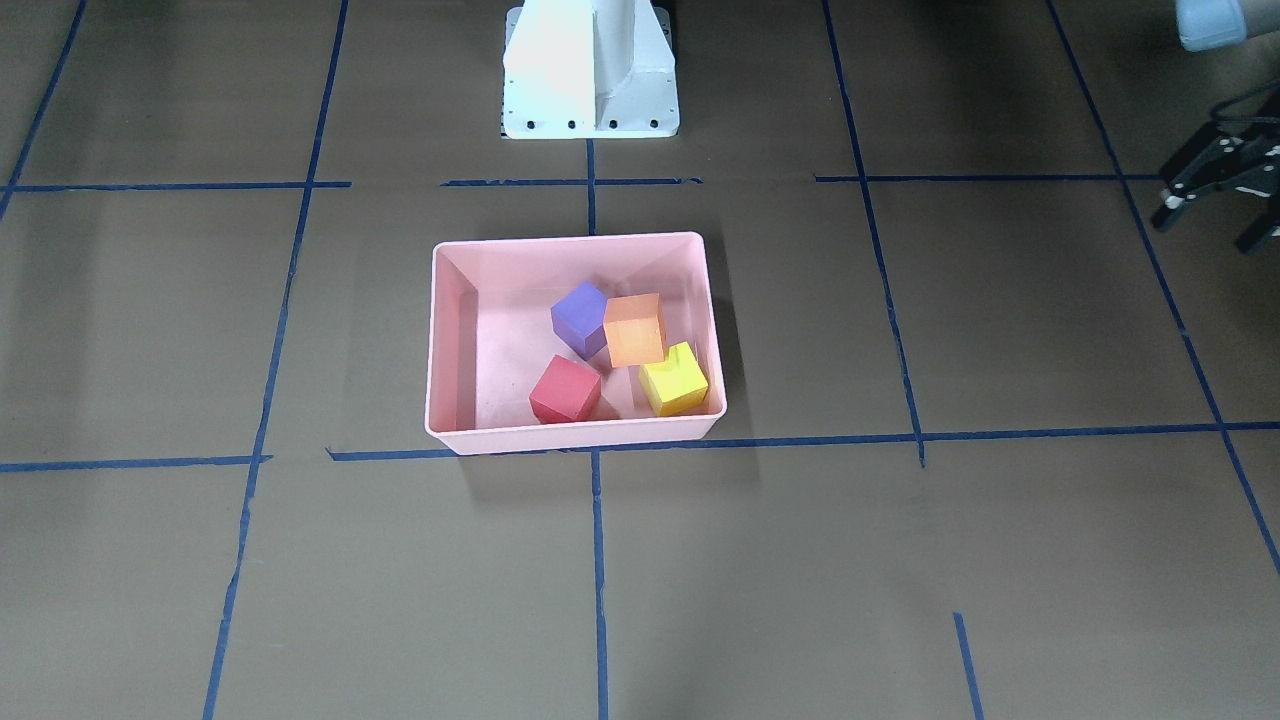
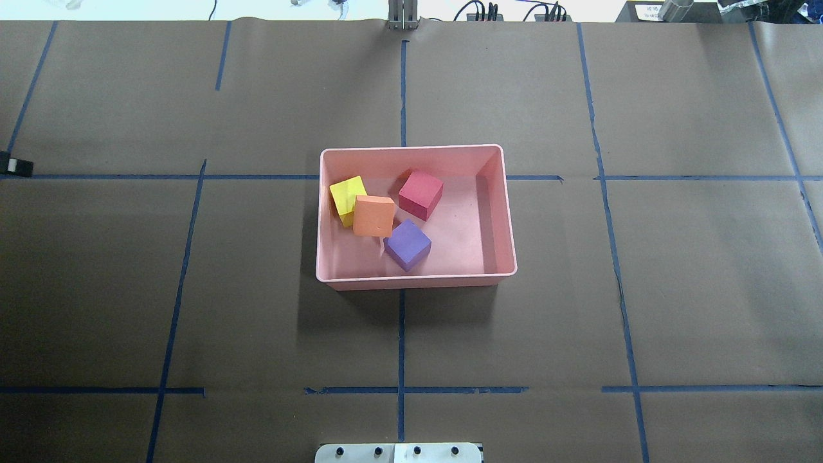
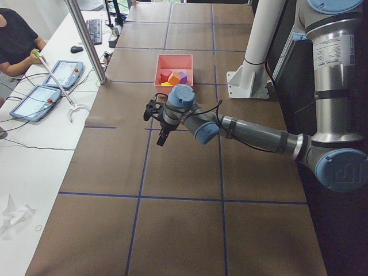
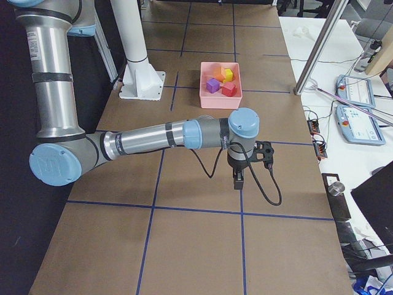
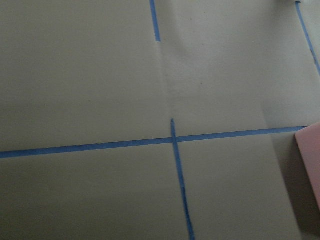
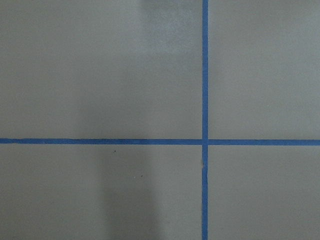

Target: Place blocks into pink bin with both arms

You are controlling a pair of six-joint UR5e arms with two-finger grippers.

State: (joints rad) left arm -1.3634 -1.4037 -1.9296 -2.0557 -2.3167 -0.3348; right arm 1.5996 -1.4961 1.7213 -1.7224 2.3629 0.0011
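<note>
Overhead exterior gives the clearest look: all four blocks sit inside the pink bin (image 2: pixel 411 148), which stands mid-counter (image 2: pixel 193 302) on the blue tape grid. The yellow-green block (image 2: pixel 346 191) is against the wall on the robot's left, and the orange block (image 2: pixel 374 216) overlaps it and looks propped up on it, tilted. The purple block (image 2: pixel 408 245) touches the orange one's corner, and the red block (image 2: pixel 421 193) sits just beside them toward the far wall.

Both arms are well apart from the bin, out toward opposite ends of the counter. The left gripper (image 1: pixel 1208 232) hangs above the counter with its fingers spread and nothing between them. The right gripper (image 4: pixel 239 178) is open too, its fingers spread wide.

To me the job looks finished. The main risk is an arm swinging home low and clipping the rolled rim, shoving the light bin. The propped orange block could also slip, though it would likely stay inside.
</note>
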